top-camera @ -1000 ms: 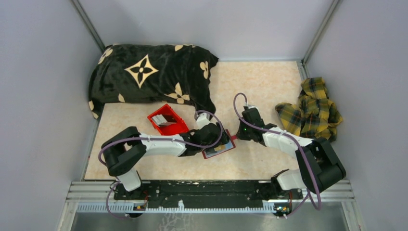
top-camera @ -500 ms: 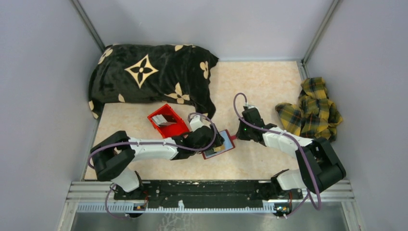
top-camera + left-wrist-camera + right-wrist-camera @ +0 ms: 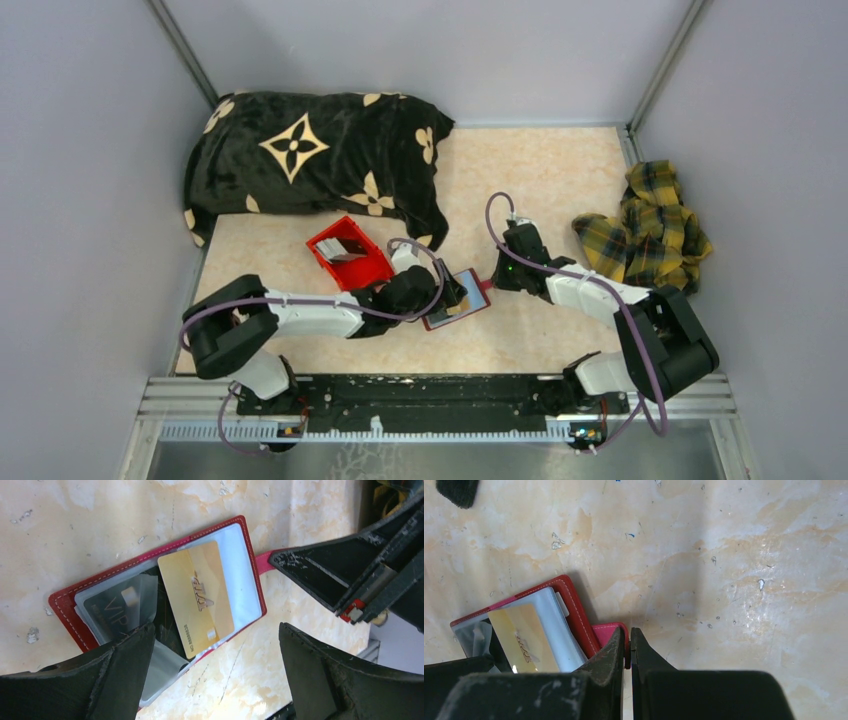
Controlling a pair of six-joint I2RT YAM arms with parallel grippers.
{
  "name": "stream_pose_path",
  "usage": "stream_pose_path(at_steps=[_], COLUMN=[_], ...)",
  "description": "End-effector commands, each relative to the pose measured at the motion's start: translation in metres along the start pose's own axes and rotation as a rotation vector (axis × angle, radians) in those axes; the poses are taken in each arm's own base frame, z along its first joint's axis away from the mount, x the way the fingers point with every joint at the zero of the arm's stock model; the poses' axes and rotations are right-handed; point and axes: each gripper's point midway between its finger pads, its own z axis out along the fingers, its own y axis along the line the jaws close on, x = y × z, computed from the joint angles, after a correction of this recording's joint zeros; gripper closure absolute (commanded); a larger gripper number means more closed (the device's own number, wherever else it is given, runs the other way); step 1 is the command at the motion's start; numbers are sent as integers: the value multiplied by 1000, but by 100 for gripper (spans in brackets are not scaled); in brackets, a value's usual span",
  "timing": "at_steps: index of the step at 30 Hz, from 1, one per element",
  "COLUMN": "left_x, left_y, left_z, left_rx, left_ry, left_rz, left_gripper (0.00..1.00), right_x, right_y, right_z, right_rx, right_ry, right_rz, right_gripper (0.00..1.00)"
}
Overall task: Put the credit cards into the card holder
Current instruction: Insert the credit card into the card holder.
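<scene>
We hang our left gripper (image 3: 215, 675), jaws spread wide, over the open wallet (image 3: 242, 560). A gold card (image 3: 197, 597) lies on its lining, a grey card (image 3: 117, 607) beside that in a sleeve. Our right gripper (image 3: 630, 640) pinches the wallet's tab (image 3: 606, 629). Left behind the wallet, a red bin (image 3: 368, 268) holds more cards (image 3: 345, 250).
</scene>
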Motion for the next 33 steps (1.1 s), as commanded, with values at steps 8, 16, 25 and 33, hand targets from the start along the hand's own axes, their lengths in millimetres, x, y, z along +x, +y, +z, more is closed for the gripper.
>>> stream_pose_path(at_steps=[8,16,25,33], left_x=[-16,-6,16,17], left_y=[-32,-15,23,30], left_z=[-27,-28,-26,-26], left_rx=[258,230,134,45], left_ry=[-74,-44,-16,-33], left_rz=[-56,-69,-85,-18], left_gripper=[0,1,2,4], right_x=[-27,-26,-28,-46], right_y=[7,8,6,9], right_z=[-1,-3,-9,-25], right_rx=[-18,-30,-20,-18], right_ry=[-89,-91,-99,-158], right_rz=[2,-5,-28,-61], right_gripper=[100,100,74,60])
